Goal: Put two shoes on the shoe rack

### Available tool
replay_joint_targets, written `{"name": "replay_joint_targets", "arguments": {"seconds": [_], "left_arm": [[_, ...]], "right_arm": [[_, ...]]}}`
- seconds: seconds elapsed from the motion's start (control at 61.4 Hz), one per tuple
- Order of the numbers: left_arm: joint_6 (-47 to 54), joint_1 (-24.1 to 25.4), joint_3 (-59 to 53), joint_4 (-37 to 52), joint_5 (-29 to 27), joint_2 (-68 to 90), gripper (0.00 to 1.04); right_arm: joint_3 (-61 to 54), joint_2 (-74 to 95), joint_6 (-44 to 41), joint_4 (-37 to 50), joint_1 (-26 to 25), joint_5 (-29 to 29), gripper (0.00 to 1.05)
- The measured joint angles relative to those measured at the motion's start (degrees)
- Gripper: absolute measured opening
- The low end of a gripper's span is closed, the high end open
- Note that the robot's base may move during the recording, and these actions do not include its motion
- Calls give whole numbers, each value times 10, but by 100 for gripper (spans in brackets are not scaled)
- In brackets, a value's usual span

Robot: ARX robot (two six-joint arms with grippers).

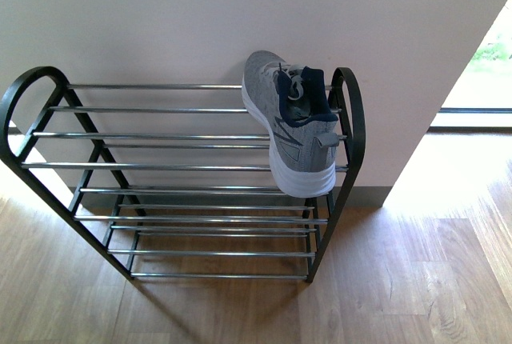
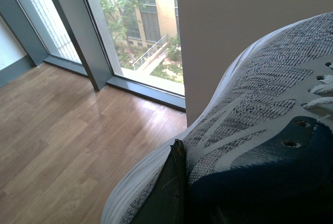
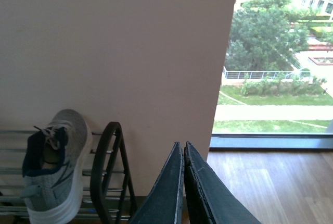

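Note:
A black shoe rack (image 1: 176, 166) with silver rods stands against the wall. One grey sneaker (image 1: 292, 124) lies on its top tier at the right end, toe towards the wall. The right wrist view also shows this sneaker (image 3: 54, 161) and the rack's right side piece (image 3: 106, 172). My left gripper (image 2: 179, 148) is shut on another grey sneaker (image 2: 250, 104) at its navy collar. One dark finger (image 2: 169, 193) shows against the knit side and the other is hidden. My right gripper (image 3: 183, 145) is shut and empty, right of the rack. Neither gripper shows in the front view. The pale slides are out of view.
A pale wall (image 1: 240, 16) stands behind the rack. Its corner (image 3: 223, 78) lies just right of the rack. Floor-to-ceiling windows (image 3: 276, 67) follow on the right. Wood floor (image 1: 400, 280) spreads in front of and beside the rack.

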Motion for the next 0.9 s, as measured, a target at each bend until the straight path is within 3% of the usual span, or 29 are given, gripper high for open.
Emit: {"name": "replay_joint_targets", "arguments": {"seconds": [0.391,0.896], "left_arm": [[0,0,0,0,-2,0,2],[0,0,0,0,-1,0,2]], "right_arm": [[-35,-91,0,-44,-10,-3,2],[-35,-230,0,-177,-10,-4,2]]}}
